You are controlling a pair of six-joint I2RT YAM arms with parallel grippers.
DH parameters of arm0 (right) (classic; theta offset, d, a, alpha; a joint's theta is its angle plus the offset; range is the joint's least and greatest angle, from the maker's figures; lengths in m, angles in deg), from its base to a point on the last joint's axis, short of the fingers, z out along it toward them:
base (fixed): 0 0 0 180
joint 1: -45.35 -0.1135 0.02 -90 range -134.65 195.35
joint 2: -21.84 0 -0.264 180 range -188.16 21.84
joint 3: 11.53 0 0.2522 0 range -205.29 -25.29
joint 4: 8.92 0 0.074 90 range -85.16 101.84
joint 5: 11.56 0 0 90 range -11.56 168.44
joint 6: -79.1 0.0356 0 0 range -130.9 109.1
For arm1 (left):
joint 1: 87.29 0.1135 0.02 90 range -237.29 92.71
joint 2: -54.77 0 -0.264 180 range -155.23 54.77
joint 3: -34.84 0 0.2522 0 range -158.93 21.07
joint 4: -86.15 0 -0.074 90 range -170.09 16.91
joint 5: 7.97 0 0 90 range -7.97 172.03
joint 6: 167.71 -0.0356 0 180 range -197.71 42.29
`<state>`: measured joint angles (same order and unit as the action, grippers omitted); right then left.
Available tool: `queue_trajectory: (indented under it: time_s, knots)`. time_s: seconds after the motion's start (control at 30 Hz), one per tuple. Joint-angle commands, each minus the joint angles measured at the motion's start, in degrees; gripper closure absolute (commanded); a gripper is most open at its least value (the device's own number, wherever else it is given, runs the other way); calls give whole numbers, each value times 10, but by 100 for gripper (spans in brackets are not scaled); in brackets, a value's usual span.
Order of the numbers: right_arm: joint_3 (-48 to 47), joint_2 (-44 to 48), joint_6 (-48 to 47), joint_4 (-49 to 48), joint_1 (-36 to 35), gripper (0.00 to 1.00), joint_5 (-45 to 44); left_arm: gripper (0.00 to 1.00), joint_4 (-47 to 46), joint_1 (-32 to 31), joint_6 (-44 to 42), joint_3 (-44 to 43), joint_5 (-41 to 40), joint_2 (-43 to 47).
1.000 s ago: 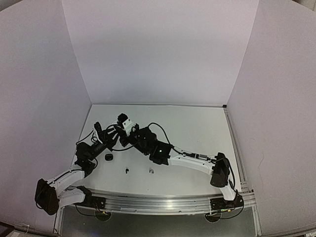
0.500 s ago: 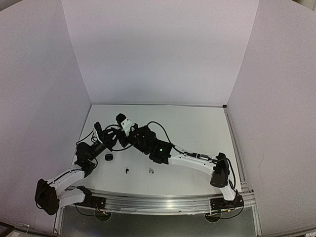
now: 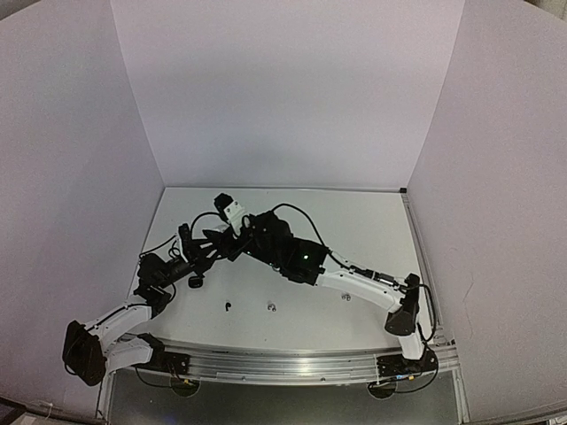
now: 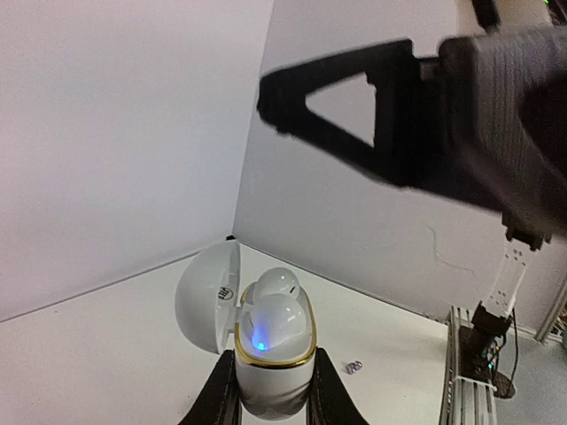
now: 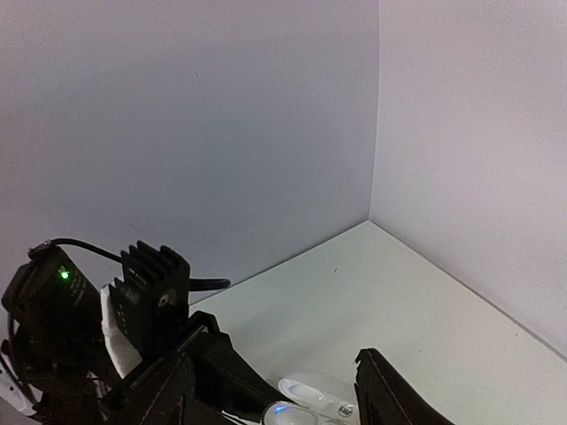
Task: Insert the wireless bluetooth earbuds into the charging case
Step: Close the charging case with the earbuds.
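My left gripper (image 4: pixel 273 391) is shut on the body of a white charging case (image 4: pixel 275 376) and holds it upright with its lid (image 4: pixel 208 297) swung open to the left. Two white wireless bluetooth earbuds (image 4: pixel 276 312) sit in the case, and a blue light glows at the front one. My right gripper (image 5: pixel 276 367) hangs open just above the case (image 5: pixel 312 396), with nothing between its fingers (image 4: pixel 354 115). In the top view both grippers meet at the table's left, the right gripper (image 3: pixel 211 237) over the left gripper (image 3: pixel 189 257).
A black case (image 3: pixel 193 282) lies on the table near the left arm. A black bud (image 3: pixel 228 306), a greyish bud (image 3: pixel 271 307) and another small bud (image 3: pixel 345 297) lie along the near side of the table. White walls close in the table.
My right gripper has opened and drawn back up from the case, its arm lifting. The left gripper keeps its hold on the case and has shifted slightly right.
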<state>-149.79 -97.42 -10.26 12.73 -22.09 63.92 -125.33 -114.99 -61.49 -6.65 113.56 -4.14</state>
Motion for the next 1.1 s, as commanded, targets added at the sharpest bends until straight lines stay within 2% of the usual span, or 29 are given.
queue_trajectory:
  time_s: [0.0, 0.1, 0.27, 0.4, 0.47, 0.7, 1.07]
  knots:
    - [-10, 89, 94, 107, 25, 40, 34, 100, 35, 0, -48, -31, 110, -4]
    - [11, 102, 150, 145, 52, 40, 72, 100, 54, 0, -79, -41, 158, -12]
    - [24, 91, 198, 191, 66, 48, 81, 100, 76, 0, -131, -61, 220, -25]
    - [35, 86, 248, 193, 83, 60, 103, 100, 107, 0, -197, -73, 262, -31]
    - [38, 81, 268, 194, 87, 63, 119, 100, 127, 0, -230, -79, 269, -33]
    - [33, 45, 314, 199, 87, 69, 224, 100, 128, 0, -238, -83, 250, -36]
    - [54, 61, 307, 203, 69, 72, 258, 100, 136, 0, -190, -91, 184, -37]
